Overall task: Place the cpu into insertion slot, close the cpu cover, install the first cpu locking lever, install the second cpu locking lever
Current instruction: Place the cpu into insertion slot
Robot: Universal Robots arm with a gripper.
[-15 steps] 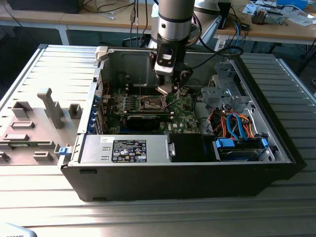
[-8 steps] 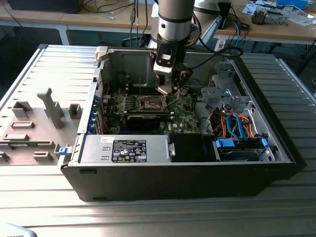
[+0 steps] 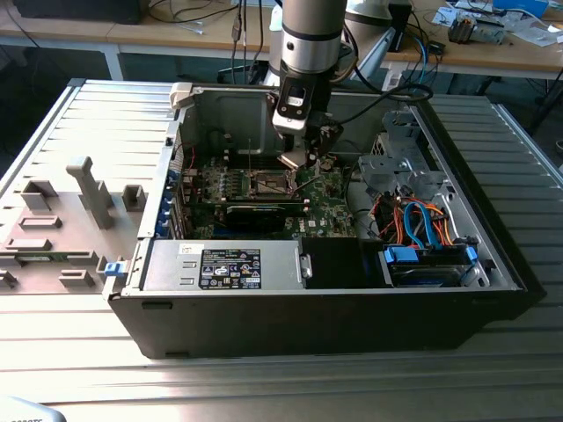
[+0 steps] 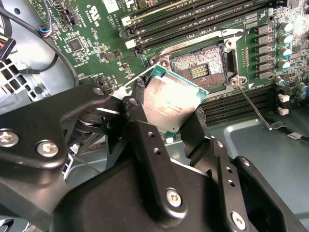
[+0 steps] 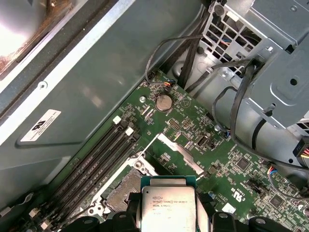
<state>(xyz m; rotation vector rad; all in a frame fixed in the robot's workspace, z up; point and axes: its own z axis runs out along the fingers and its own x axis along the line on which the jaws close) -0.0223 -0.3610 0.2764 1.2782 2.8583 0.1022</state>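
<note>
While the gripper [image 4: 168,115] clamps the cpu [image 4: 174,99], the insertion slot [image 4: 203,72] lies partly hidden behind it.

We see flat square silvery-topped cpu [image 4: 174,96] pinched in black gripper [image 4: 166,113]; metal-rimmed square insertion slot [image 4: 200,72] just beyond gripper, not touching.

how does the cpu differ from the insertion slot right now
The flat square silvery-topped cpu is clamped in the black pincer, off the green board; the square dark-centred, metal-rimmed insertion slot sits on that board, empty. The cpu's top is plain bright metal; the slot's centre is dark. Both are square.
</note>
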